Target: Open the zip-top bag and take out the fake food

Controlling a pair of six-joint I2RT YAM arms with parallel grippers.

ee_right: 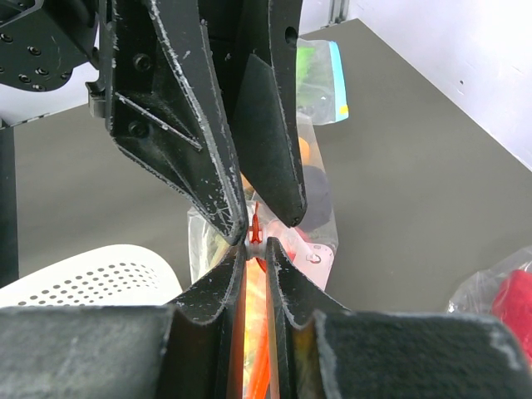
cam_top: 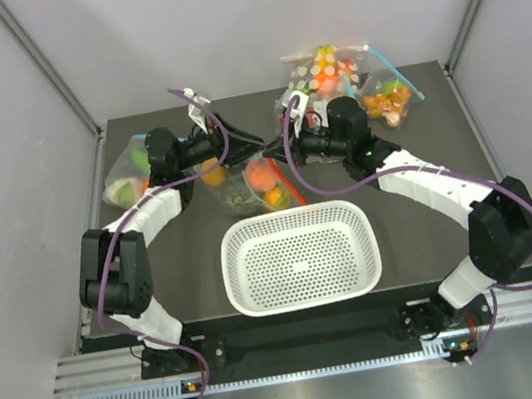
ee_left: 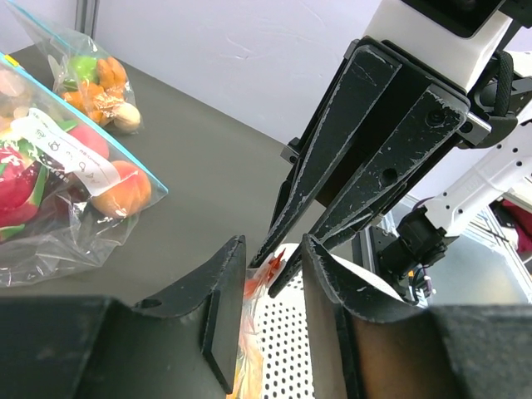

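Note:
The zip-top bag [cam_top: 248, 184] hangs from my right gripper over the dark table behind the basket, its red-orange zip strip [ee_right: 255, 226] raised. Fake food shows inside it: an orange-red peach [cam_top: 262, 173], a yellow mango [cam_top: 213, 175] and a dark green melon [cam_top: 238, 200]. My right gripper [cam_top: 275, 154] is shut on the zip strip; its fingertips [ee_right: 239, 262] pinch the strip in the right wrist view. My left gripper [cam_top: 254, 151] is open, and its two fingers [ee_left: 223, 291] straddle the same strip end [ee_left: 259, 281] from the other side without closing on it. The two grippers' tips almost touch.
A white perforated basket [cam_top: 294, 217] stands near the front, just below the bag. Clear bags with blue zips hold toy food at the back right [cam_top: 327, 73], right [cam_top: 390, 99] and left [cam_top: 126, 176]. Grey walls enclose the table.

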